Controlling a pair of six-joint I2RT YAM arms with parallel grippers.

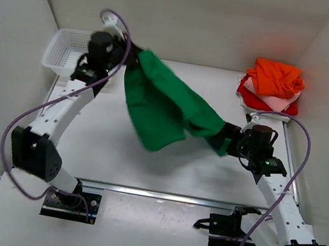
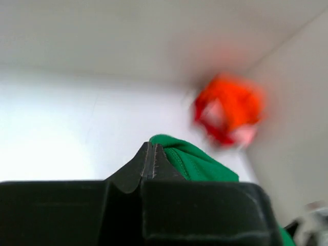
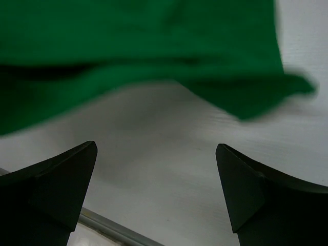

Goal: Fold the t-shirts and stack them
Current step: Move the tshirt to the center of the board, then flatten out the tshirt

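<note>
Black-and-white arm bases at the bottom edge of the top view, 2 of them, bolted along the near rail of the pale tabletop. Just above, in the right half, right tool aimed left at the low corner of the green t-shirt. Same tool from its own wrist camera: jaws spread wide, nothing gripped, only bare tabletop in the gap. Green cloth across the whole top of that frame, beyond the tips, with 1 flap drooping at upper right. From above, cloth edge right at the tips; touching or not, impossible to tell.

Shirt itself off the tabletop, slung as a sagging sheet from lower right to upper left across the centre, lowest fold hanging near the middle.

At the upper-left end, left tool pinched on the shirt's top corner. Same tool in the left wrist view: jaws pressed tight together, green hem bunched just behind them on the right.

Farther back, at far left, white mesh basket against the wall. In the far right corner, 1 stack of t-shirts: orange t-shirt on top, pale pink t-shirt and red t-shirt beneath, well apart from the green one. Same stack only a blurred orange-red patch at upper right of the left wrist view.
</note>
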